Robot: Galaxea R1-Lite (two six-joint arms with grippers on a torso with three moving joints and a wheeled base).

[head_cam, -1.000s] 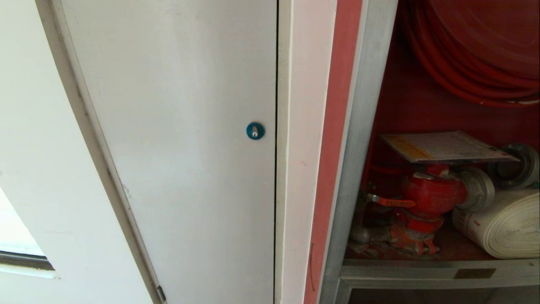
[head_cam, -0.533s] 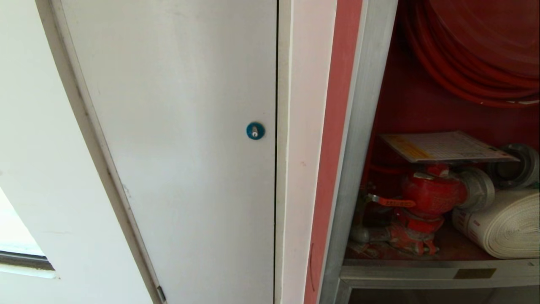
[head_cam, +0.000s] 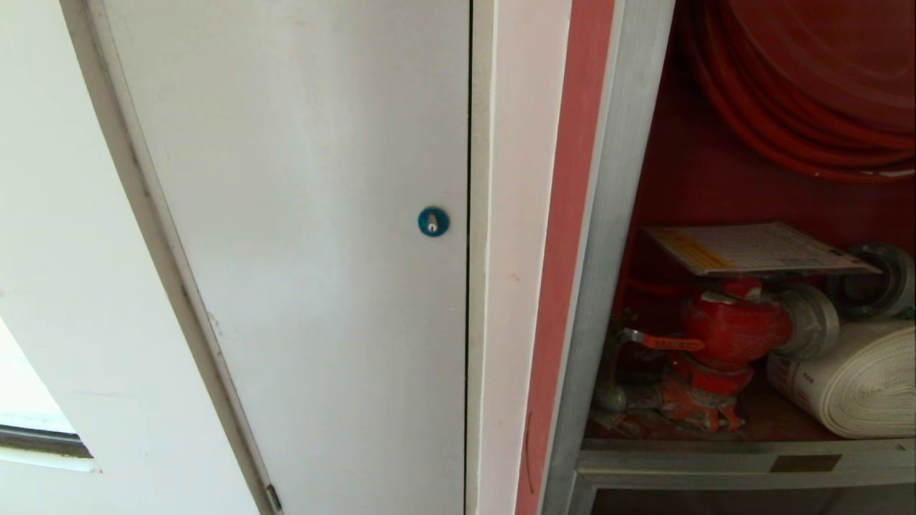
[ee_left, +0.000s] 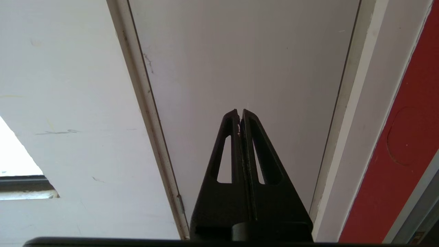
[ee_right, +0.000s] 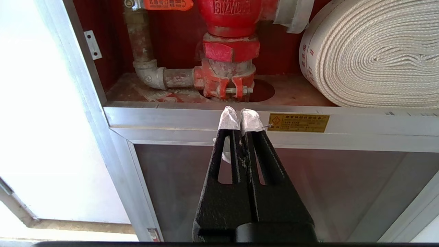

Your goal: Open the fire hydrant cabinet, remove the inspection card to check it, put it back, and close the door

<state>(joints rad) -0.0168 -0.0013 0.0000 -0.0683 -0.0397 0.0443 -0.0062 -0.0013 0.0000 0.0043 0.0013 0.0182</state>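
Two end effectors, left (ee_left: 240, 111) and right (ee_right: 240, 111), both pressed together, empty. Fire hydrant cabinet (head_cam: 615, 236) stands open; inspection card (head_cam: 751, 248) lies flat atop red valve (head_cam: 733, 329), beside white rolled hose (head_cam: 851, 383).

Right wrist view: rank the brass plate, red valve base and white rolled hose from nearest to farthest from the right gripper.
From the right gripper:
1. brass plate, beside the tips on the sill.
2. red valve base, behind the tips.
3. white rolled hose, farther along the shelf.
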